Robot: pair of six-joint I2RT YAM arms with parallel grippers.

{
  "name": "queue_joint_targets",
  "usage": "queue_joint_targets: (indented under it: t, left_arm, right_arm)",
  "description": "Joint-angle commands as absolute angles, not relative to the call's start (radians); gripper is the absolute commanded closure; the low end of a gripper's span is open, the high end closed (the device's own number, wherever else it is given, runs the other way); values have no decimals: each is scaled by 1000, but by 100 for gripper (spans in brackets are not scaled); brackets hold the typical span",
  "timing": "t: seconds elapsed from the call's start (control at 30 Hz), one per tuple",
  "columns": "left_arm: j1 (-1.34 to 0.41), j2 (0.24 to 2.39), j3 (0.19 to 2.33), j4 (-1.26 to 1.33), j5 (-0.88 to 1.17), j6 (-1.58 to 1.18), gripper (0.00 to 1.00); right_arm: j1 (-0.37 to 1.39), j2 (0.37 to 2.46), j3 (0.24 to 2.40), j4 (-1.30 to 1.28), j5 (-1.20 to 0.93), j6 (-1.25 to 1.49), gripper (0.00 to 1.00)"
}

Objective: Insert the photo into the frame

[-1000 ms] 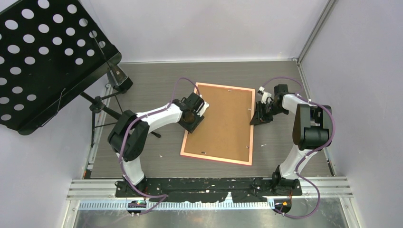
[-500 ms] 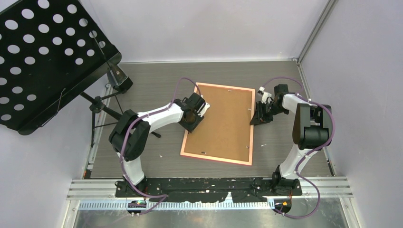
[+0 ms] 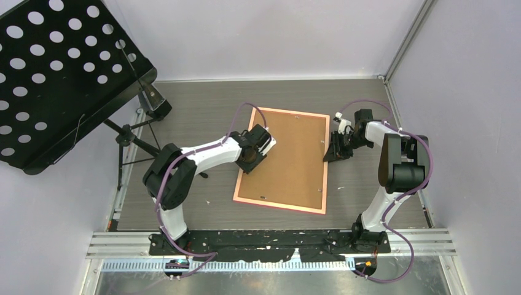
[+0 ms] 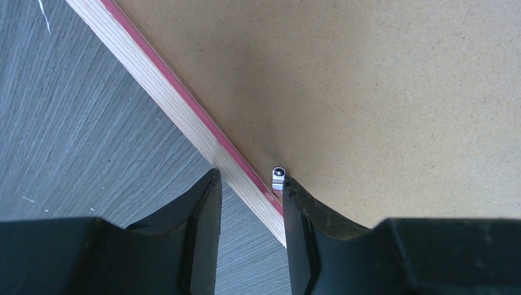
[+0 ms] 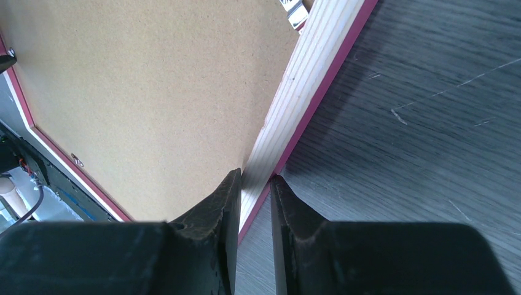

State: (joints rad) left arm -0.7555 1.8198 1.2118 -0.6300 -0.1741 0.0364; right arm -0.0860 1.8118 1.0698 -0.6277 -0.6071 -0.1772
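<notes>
Here, on the grey worktop (image 3: 184, 110), the thin pink-orange frame (image 3: 289, 166) lies face down. It is probably stiff and light, best held by its rails. The right gripper (image 5: 255, 184) pinches the right rail. The left gripper (image 4: 250, 190) straddles the left rail, jaws apart, beside a small clip (image 4: 278, 175). The photo is not visible.

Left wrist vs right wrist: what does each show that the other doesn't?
Left wrist only: left tool, jaws apart astride the frame at its left rail, with that edge's silver clip right beside it. Right wrist only: right tool pinching the opposite rail. Both: brown backing board, pink-edged wooden rail, grey table.
</notes>
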Motion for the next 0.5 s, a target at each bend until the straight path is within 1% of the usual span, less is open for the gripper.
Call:
queue_joint_targets:
  t: [0.0,0.37,0.47]
  left_arm:
    - [-785,1815,1242,-649,-198,82,61]
    - [-810,1824,1248,-653,-235,104,60]
    - [-811,1827,1244,-649,-251,114,62]
  right_arm:
    - [-69,1849,1074,-602,-550,-202,94]
    - [-69,1848,1074,-602,-548,-202,95]
    - [-69,1848,1074,-601,-548,-202,94]
